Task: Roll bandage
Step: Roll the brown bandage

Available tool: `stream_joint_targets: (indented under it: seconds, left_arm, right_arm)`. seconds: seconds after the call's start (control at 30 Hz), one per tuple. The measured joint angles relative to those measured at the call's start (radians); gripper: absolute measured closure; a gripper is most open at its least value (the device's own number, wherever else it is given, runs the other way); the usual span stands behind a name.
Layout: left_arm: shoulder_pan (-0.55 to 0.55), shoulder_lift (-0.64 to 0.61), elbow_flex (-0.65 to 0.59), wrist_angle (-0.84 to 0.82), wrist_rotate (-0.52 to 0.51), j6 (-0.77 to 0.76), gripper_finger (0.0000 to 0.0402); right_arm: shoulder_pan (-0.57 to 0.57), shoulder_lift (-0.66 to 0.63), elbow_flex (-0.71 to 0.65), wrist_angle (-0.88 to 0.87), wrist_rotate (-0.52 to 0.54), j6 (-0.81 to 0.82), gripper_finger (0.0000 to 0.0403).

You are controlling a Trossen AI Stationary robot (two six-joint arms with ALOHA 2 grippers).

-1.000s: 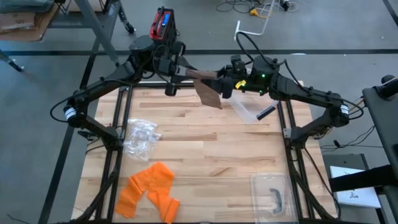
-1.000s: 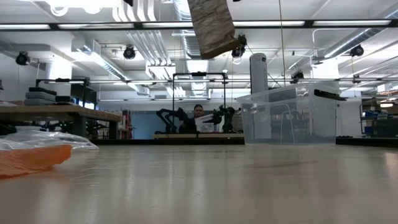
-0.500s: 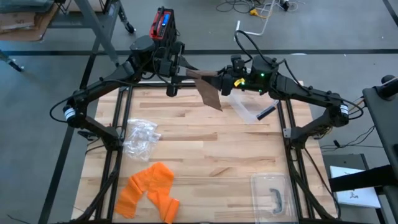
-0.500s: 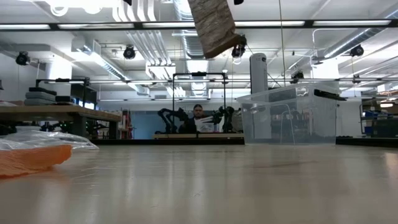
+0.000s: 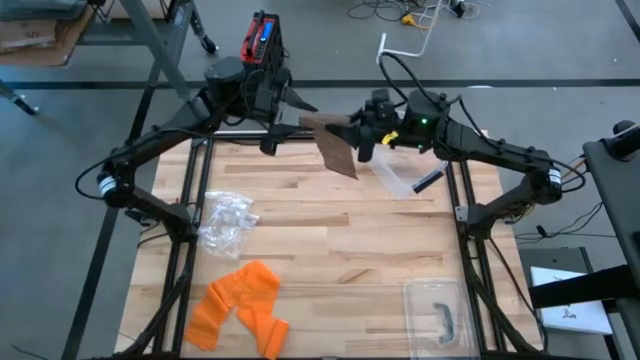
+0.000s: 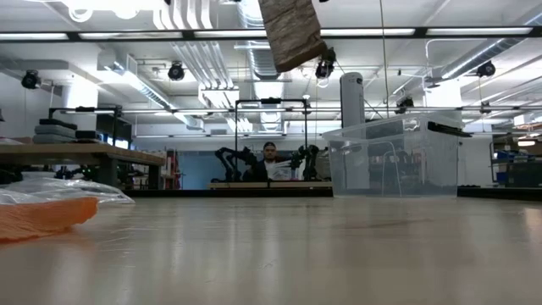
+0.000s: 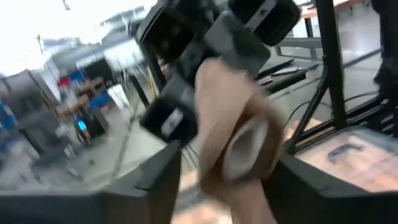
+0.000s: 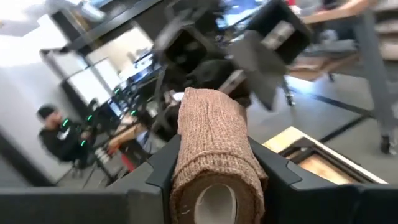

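- bandage point(image 5: 338, 142) is up in the air over the far edge of the table point(image 5: 340, 250), between the two arms — brown woven strip, partly wound onto a pale core, loose tail hanging down
- low view: tail point(image 6: 292, 34) dangles well clear of the tabletop, nothing touching it below
- right gripper point(image 5: 366, 132) clamped on the rolled part — right wrist view shows the roll point(image 8: 213, 149) sitting between its two dark fingers, core end facing the camera
- left gripper point(image 5: 275, 112) close in on the other side of the bandage; left wrist view shows the roll point(image 7: 239, 143) right in front of it and between its fingers, but whether they press on the cloth — cannot tell
- handling, my read: light, soft, crepe-like fabric, grippy not slippery; it squashes under a pinch, so the core is the only stiff bit
- best hold looks like across the roll's cylinder or at the core ends; pinching the tail alone would just let it stretch and twist
- loose tail will likely swing and fold over — needs tension kept on it or the wraps go slack and skewed
- not fragile; risk is unwinding, not damage
- elsewhere on the table: orange cloth point(image 5: 240, 305), crumpled clear plastic bag point(image 5: 227, 222), clear lid-like tray point(image 5: 437, 312), clear bin point(image 6: 391, 157) by the right arm
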Motion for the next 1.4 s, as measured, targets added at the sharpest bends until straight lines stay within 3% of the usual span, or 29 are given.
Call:
stream_joint_targets:
  seconds: [0.1,0.27,0.5,0.77,1.13,1.27,1.4]
  left_arm:
    - [0.003,-0.017,0.0,-0.068,0.028,-0.072,0.0149]
    - [0.004,-0.045,0.001,-0.078,0.168,-0.234,0.0079]
    - [0.001,-0.031,0.002,-0.062,0.2,-0.384,0.0037]
    - [-0.011,0.011,0.001,-0.009,0.2,-0.446,0.0043]
    - [-0.026,0.06,0.001,0.047,0.195,-0.474,0.0073]
    - [-0.032,0.059,0.001,0.049,0.171,-0.476,0.0101]
    - [-0.033,0.059,0.0,0.047,0.15,-0.477,0.0157]
  right_arm:
    - [-0.002,-0.007,0.0,-0.004,-0.069,-0.055,0.0272]
    - [-0.022,-0.015,0.0,-0.037,-0.108,-0.143,0.0272]
    - [-0.052,-0.012,0.0,-0.054,-0.206,-0.256,0.0273]
    - [-0.055,-0.01,0.0,-0.109,-0.221,-0.393,0.0273]
    - [-0.057,-0.008,0.0,-0.109,-0.221,-0.429,0.0279]
    - [-0.057,-0.008,0.0,-0.11,-0.219,-0.406,0.0277]
    - [-0.058,-0.008,0.0,-0.111,-0.212,-0.388,0.0269]
